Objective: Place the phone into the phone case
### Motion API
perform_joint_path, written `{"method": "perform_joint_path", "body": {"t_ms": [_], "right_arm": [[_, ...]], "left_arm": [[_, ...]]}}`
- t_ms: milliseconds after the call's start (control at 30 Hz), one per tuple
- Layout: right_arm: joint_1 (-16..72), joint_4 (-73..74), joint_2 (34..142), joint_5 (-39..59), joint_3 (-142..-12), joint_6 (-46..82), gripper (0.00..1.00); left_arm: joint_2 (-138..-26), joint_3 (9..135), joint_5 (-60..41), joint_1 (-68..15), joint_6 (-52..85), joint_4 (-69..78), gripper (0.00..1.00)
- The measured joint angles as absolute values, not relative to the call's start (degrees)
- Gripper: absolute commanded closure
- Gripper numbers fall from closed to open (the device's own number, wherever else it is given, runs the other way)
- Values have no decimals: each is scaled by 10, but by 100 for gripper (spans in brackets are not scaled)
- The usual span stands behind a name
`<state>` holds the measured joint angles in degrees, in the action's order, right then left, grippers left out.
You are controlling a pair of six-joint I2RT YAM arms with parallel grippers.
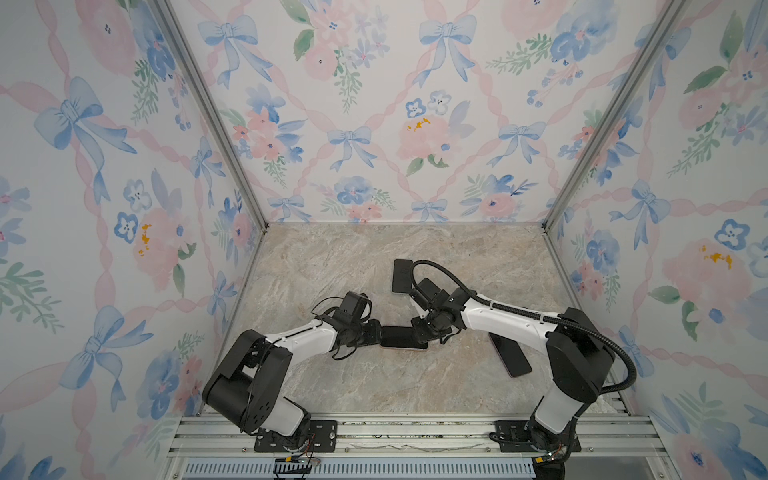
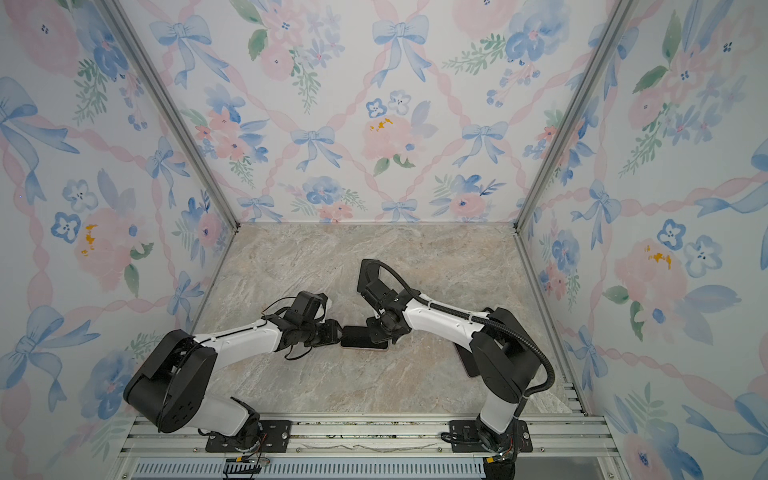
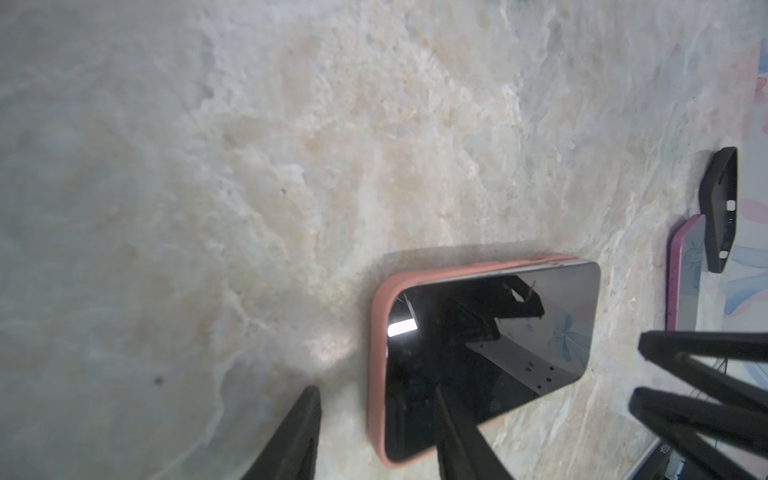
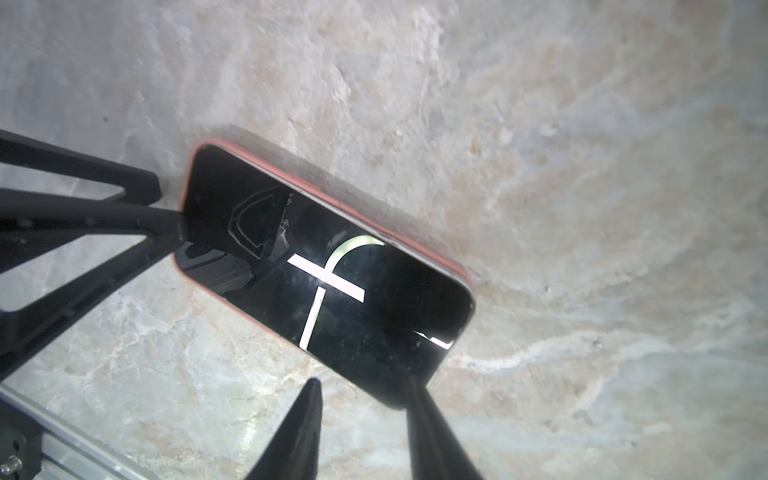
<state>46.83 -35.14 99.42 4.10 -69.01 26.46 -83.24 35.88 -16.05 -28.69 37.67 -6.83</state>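
Both top views show only a dark slab with a thin pink edge between the two tools. The wrist views show it plainly: the phone (image 3: 490,345) lies screen up inside a pink case (image 3: 376,332) on the tabletop (image 3: 291,166), with a silver strip of the phone showing above the rim at one corner. The left wrist view alone also shows a black case (image 3: 719,208) and a second phone (image 3: 681,274) beyond the first. In a top view that second phone lies beside the right arm. The left tool (image 3: 376,395) is released, its fingers apart, one over the screen and one off the case's side. The right tool (image 4: 363,380) is also released, with one finger at the phone's corner and the other over bare tabletop. Both arms reach low from the front rail and meet mid-tabletop, one tool at each end of the phone.
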Motion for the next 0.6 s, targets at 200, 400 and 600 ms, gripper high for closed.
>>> {"method": "perform_joint_path", "body": {"t_ms": [200, 400, 600], "right_arm": [[430, -315, 1017, 82, -698, 216, 43], [377, -271, 1086, 150, -709, 189, 44], [366, -256, 1097, 198, -712, 184, 46]], "left_arm": [[-780, 330, -191, -306, 390, -87, 44], [-770, 302, -211, -364, 421, -82, 44], [-789, 293, -219, -385, 447, -27, 52]]}}
